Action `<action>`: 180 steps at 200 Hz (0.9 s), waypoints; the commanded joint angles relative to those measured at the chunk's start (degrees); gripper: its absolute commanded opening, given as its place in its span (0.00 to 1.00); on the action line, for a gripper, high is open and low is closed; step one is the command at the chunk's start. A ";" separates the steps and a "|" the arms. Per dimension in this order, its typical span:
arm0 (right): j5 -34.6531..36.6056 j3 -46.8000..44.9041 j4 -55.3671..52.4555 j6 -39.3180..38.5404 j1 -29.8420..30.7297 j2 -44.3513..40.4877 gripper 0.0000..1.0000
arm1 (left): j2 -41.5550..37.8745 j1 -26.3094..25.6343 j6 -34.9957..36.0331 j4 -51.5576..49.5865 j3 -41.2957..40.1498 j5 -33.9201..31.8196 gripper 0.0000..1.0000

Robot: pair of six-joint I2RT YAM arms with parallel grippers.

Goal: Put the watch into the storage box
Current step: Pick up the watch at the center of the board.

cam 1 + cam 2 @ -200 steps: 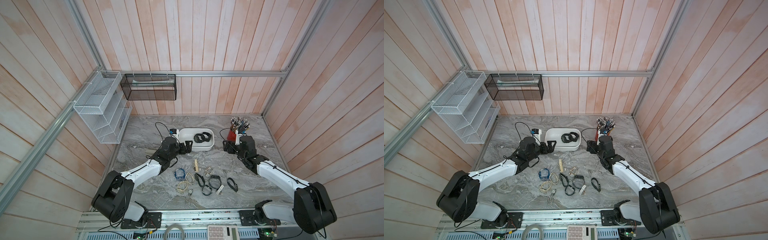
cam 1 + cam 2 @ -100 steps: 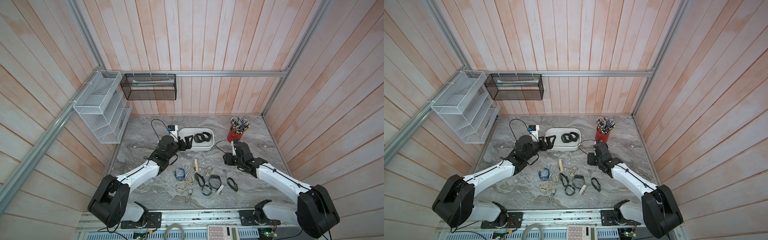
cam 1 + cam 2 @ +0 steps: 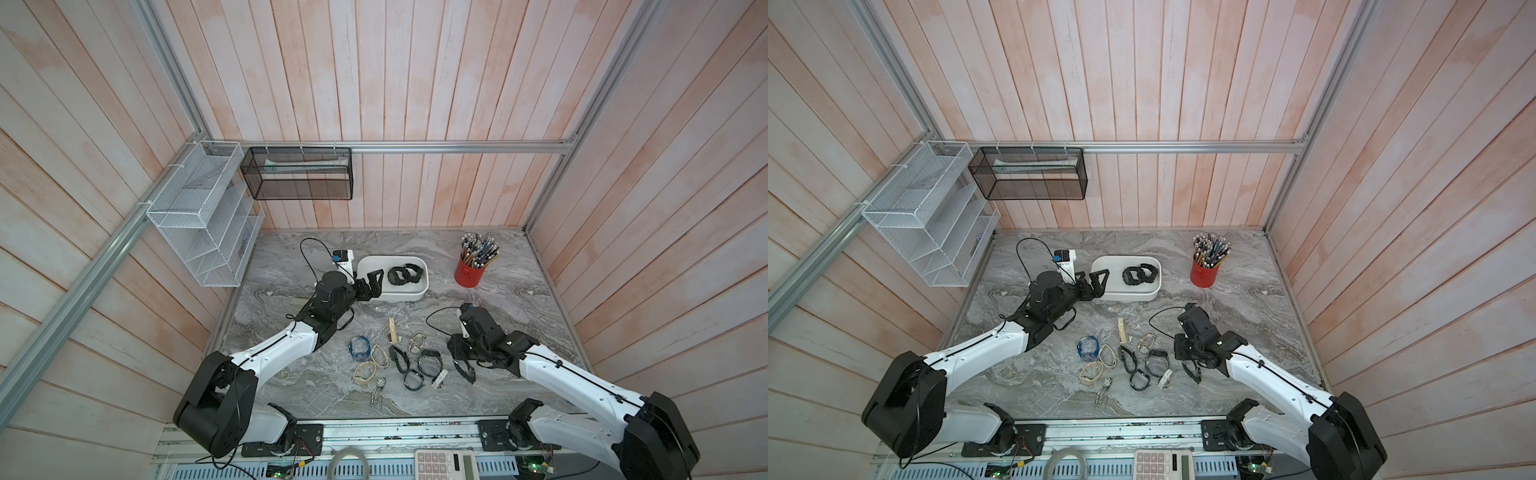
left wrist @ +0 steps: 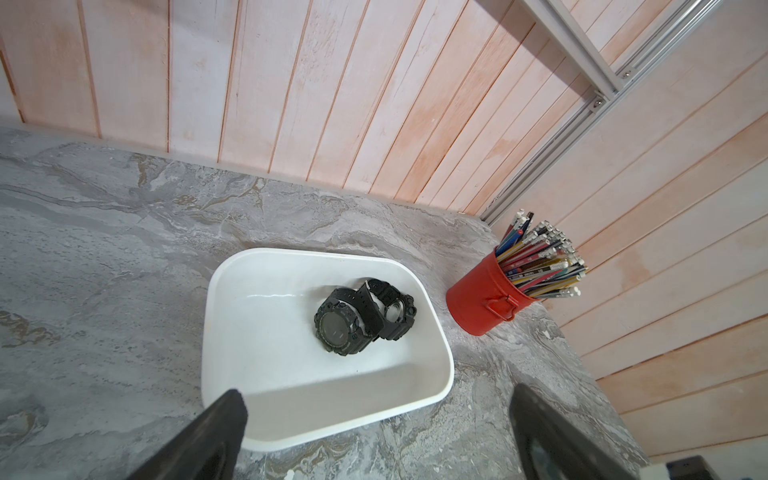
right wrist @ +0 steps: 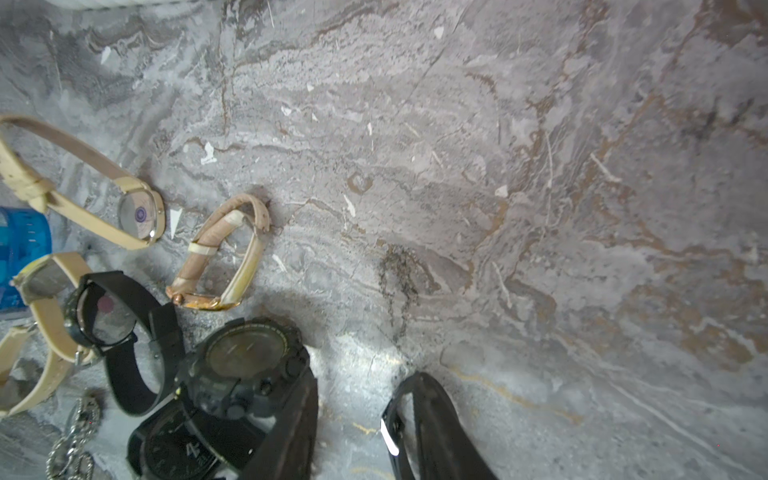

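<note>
The storage box is a shallow white tub at the back middle, seen in both top views and the left wrist view. Two black watches lie in it. My left gripper stands open at the box's left end with nothing between its fingers. My right gripper is down over a thin black watch lying at the right of the watch pile. In the right wrist view that watch sits beside one finger. The jaws of the right gripper stand narrowed, with a gap left.
A pile of black watches, beige watches, and a blue watch lies at the front middle. A red pencil cup stands right of the box. A white rack and a black basket hang on the walls.
My right arm has swung from beside the pencil cup toward the front and down onto the thin black watch, its jaws narrowing. The left gripper has risen a little.
</note>
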 commanded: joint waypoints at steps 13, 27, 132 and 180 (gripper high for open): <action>0.92 0.09 -5.40 4.60 1.76 0.67 0.38 | -2.23 0.13 1.05 -0.54 -1.93 -2.04 1.00; 1.44 0.30 -5.89 5.09 2.76 0.65 0.38 | -2.43 0.11 1.35 -0.70 -2.05 -2.48 1.00; 3.09 -2.42 -3.10 8.66 5.24 3.76 0.31 | -2.72 0.12 0.85 0.04 -3.39 -3.14 1.00; 5.96 -2.67 -0.86 9.04 6.04 6.75 0.25 | -3.31 0.11 0.52 0.22 -3.98 -3.94 1.00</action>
